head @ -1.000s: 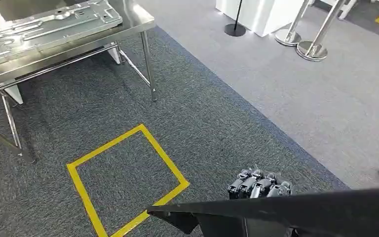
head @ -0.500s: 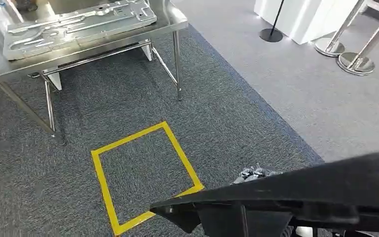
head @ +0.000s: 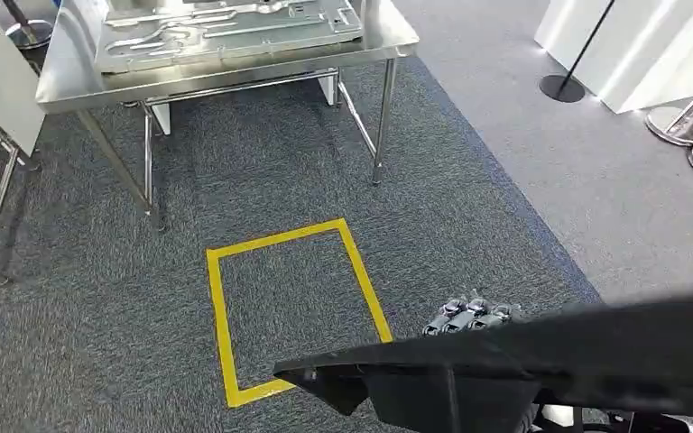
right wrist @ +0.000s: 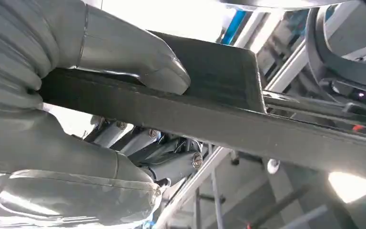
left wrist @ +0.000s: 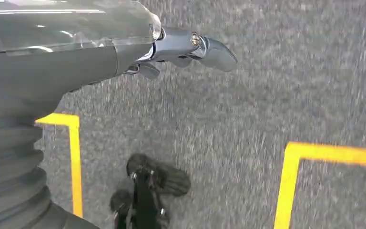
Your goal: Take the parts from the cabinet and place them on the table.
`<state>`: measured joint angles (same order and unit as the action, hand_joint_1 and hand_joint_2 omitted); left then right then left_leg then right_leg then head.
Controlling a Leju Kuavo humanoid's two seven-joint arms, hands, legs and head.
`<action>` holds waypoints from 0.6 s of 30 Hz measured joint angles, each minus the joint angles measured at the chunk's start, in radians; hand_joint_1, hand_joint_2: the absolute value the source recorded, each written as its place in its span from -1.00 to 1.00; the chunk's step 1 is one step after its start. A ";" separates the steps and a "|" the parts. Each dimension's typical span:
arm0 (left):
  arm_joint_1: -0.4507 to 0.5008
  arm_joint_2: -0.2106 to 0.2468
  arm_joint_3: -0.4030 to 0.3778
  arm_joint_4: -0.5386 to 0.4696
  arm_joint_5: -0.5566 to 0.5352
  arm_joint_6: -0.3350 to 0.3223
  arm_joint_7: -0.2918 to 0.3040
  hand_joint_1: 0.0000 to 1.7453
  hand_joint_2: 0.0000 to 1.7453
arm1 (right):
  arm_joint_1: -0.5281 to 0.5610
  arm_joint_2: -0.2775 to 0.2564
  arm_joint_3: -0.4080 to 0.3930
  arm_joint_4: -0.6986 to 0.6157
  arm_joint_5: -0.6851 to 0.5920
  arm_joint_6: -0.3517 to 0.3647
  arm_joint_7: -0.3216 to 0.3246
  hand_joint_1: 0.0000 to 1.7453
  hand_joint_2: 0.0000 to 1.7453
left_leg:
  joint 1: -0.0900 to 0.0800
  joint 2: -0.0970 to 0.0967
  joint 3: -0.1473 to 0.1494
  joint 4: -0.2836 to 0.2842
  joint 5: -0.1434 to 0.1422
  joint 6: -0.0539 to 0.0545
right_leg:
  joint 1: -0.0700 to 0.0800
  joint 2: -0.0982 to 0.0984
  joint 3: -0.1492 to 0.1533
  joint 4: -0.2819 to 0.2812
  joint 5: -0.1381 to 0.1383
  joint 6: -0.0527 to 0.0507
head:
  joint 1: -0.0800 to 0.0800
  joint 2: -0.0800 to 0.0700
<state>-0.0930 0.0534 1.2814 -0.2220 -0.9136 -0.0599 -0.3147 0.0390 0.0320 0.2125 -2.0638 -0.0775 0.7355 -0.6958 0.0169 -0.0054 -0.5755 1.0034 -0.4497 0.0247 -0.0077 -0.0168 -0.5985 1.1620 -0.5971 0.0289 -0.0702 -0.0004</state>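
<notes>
Carpet (head: 523, 171): dark grey in front of the right hand, bordered by a paler strip beyond the hand's outer side; open floor all the way to the table, so a walk forward looks unobstructed.
Steel table (head: 397, 38): well ahead of the right hand and across the marked square; its near edge faces the robot, and its slim legs leave room beneath.
Pressed metal panel (head: 226, 32): lies flat on the tabletop, far ahead of the hand, taking up most of the top; free room for another piece looks tight, probably only along the near edge.
Black part (head: 577, 356): a long, flat, dark piece held level across the robot's front, its pointed end reaching inward past the hand; likely carried flat so it can be slid onto the top.
Yellow floor square (head: 280, 307): just ahead and inward of the hand; probably the standing mark for the table.
Right hand (right wrist: 90, 86): grips the black part, thumb on one face, fingers (head: 469, 314) on the other.
Left hand (left wrist: 190, 45): hangs over carpet; holds nothing, fingers loosely extended.
</notes>
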 joint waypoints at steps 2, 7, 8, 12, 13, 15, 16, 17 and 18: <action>-0.001 0.000 0.000 0.000 0.001 -0.010 -0.007 -1.00 1.00 | -0.005 0.000 -0.006 0.009 -0.014 0.002 0.001 1.00 1.00 | -0.001 -0.026 -0.003 0.002 0.001 0.001 | 0.000 0.011 -0.079 0.153 -0.050 0.002 | 0.000 0.000; 0.004 -0.001 0.000 0.000 0.001 -0.021 -0.026 -1.00 1.00 | -0.029 0.003 -0.029 0.018 -0.068 0.055 0.001 1.00 1.00 | 0.000 -0.060 0.003 0.004 -0.003 -0.005 | -0.005 0.029 0.027 -0.120 0.131 -0.011 | 0.000 0.000; 0.003 -0.001 0.000 0.000 0.002 -0.021 -0.028 -1.00 1.00 | -0.034 0.005 -0.034 0.020 -0.072 0.062 0.001 1.00 1.00 | -0.008 -0.063 -0.003 0.013 -0.006 -0.013 | -0.001 0.043 0.034 -0.148 0.120 -0.013 | 0.000 0.000; 0.009 0.000 0.001 0.000 0.009 -0.024 -0.035 -1.00 1.00 | -0.046 0.016 -0.047 0.029 -0.080 0.082 0.001 1.00 1.00 | -0.004 -0.069 -0.006 0.001 -0.006 -0.039 | -0.003 0.037 0.029 -0.155 0.127 -0.039 | 0.000 0.000; 0.010 0.000 0.001 0.000 0.013 -0.024 -0.036 -1.00 1.00 | -0.050 0.018 -0.048 0.031 -0.084 0.087 0.001 1.00 1.00 | -0.002 -0.041 -0.009 0.019 -0.013 -0.042 | -0.005 0.030 0.035 -0.161 0.129 -0.046 | 0.000 0.000; 0.006 0.000 0.001 0.000 0.015 -0.025 -0.039 -1.00 1.00 | -0.057 0.024 -0.049 0.036 -0.090 0.091 0.000 1.00 1.00 | -0.003 -0.010 -0.064 0.138 -0.085 -0.050 | -0.002 0.021 0.039 -0.163 0.125 -0.055 | 0.000 0.000; 0.005 0.000 0.002 0.000 0.017 -0.025 -0.040 -1.00 1.00 | -0.058 0.026 -0.050 0.040 -0.091 0.091 0.000 1.00 1.00 | -0.003 -0.009 -0.104 0.219 -0.123 -0.053 | -0.001 0.016 0.040 -0.163 0.123 -0.057 | 0.000 0.000; 0.007 -0.001 0.002 0.000 0.018 -0.025 -0.041 -1.00 1.00 | -0.060 0.026 -0.051 0.045 -0.091 0.092 0.001 1.00 1.00 | -0.003 -0.007 -0.143 0.298 -0.151 -0.055 | 0.001 0.011 0.040 -0.162 0.122 -0.058 | 0.000 0.000; 0.009 -0.001 0.002 0.000 0.019 -0.025 -0.042 -1.00 1.00 | -0.061 0.027 -0.051 0.050 -0.092 0.094 0.001 1.00 1.00 | -0.003 -0.006 -0.160 0.328 -0.149 -0.056 | 0.002 0.008 0.042 -0.161 0.120 -0.057 | 0.000 0.000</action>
<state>-0.0845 0.0523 1.2833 -0.2220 -0.8946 -0.0851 -0.3563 -0.0216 0.0587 0.1610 -2.0138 -0.1690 0.8293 -0.6950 0.0141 -0.0118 -0.7356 1.3310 -0.5992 -0.0314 -0.0059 -0.0090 -0.5564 1.0008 -0.4771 -0.0284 -0.0702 -0.0004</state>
